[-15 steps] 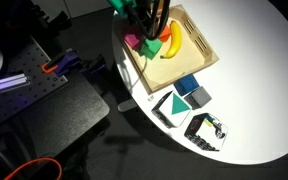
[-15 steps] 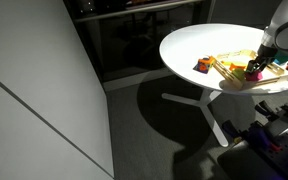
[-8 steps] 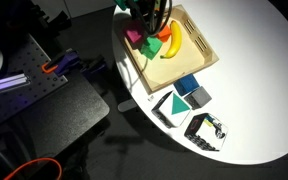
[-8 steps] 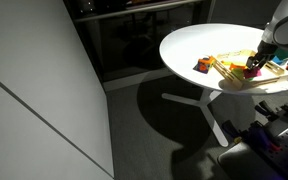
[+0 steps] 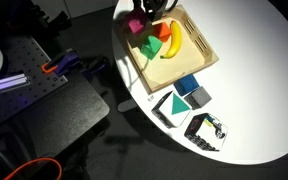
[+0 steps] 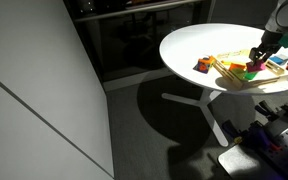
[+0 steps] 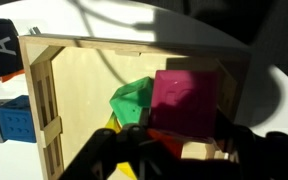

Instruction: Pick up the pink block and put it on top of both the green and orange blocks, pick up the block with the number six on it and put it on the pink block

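Note:
The pink block (image 7: 187, 98) is held above the wooden tray (image 7: 94, 70), over the green block (image 7: 132, 100) and an orange block (image 7: 169, 136). It also shows in both exterior views (image 5: 136, 26) (image 6: 253, 68), with the green block (image 5: 144, 45) below it. My gripper (image 7: 179, 152) holds the pink block, its jaws closed on it. It shows in both exterior views (image 5: 150, 6) (image 6: 264, 44). No number six can be read on any block.
A blue block (image 7: 14, 120) and a black block marked A (image 7: 1, 55) lie outside the tray's left wall. A yellow banana shape (image 5: 170, 40) lies in the tray. Blue and grey blocks (image 5: 192, 90) and larger picture blocks lie on the white table (image 5: 254, 70).
My gripper has risen away from the tray. The pink block has risen with it, held in its jaws above the green and orange blocks.

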